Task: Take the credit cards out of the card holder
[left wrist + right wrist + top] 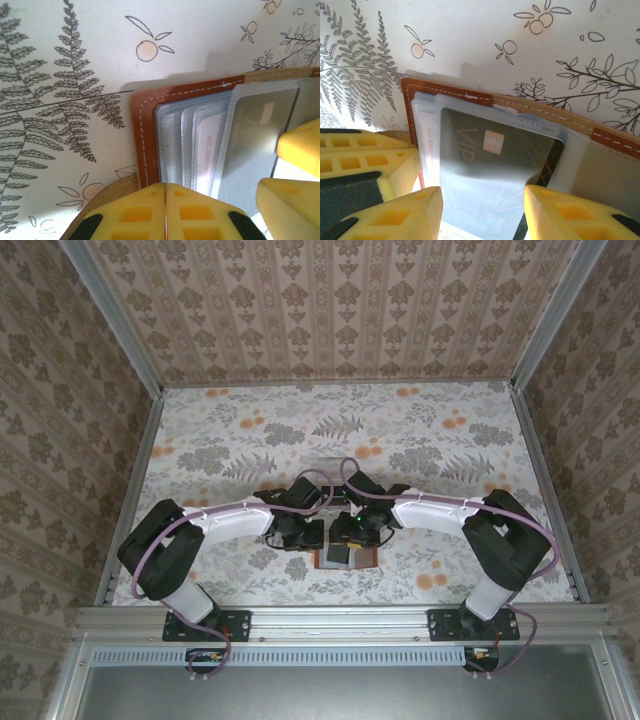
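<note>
The reddish-brown card holder [345,559] lies open on the floral table between both arms. Its stitched brown rim [145,130] frames several clear grey-blue sleeves [182,145]. My left gripper [165,197] is pressed shut over the holder's left edge, and the rim runs beneath the fingers. A dark grey "VIP" credit card [490,145] sticks partly out of a clear sleeve; it also appears as a silvery card [255,130] in the left wrist view. My right gripper [482,212] is open, one finger on each side of that card, with the holder [445,91] beyond.
A small clear plastic box [335,467] sits on the table just behind the grippers. Patterned walls enclose the table on three sides. The left gripper's yellow fingers [360,160] crowd the holder's left side in the right wrist view.
</note>
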Action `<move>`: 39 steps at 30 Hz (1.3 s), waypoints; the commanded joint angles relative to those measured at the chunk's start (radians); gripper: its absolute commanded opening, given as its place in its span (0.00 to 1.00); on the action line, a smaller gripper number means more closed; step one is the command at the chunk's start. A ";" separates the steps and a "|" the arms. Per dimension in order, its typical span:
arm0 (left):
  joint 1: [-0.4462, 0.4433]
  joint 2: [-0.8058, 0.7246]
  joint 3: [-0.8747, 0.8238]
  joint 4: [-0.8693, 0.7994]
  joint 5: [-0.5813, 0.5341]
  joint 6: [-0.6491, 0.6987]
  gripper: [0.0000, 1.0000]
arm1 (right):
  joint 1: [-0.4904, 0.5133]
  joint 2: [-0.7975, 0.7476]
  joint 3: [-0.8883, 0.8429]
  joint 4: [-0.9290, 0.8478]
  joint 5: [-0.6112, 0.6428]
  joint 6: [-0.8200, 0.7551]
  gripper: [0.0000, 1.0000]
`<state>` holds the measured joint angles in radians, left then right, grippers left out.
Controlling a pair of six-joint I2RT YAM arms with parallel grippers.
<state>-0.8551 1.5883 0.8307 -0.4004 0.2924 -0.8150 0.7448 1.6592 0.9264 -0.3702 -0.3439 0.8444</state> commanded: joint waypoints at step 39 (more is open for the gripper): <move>-0.004 0.049 0.021 -0.104 -0.052 0.053 0.08 | 0.000 -0.022 0.026 -0.101 0.072 -0.030 0.47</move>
<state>-0.8570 1.6371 0.8730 -0.3969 0.3126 -0.7841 0.7448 1.6657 0.9348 -0.4007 -0.3099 0.8326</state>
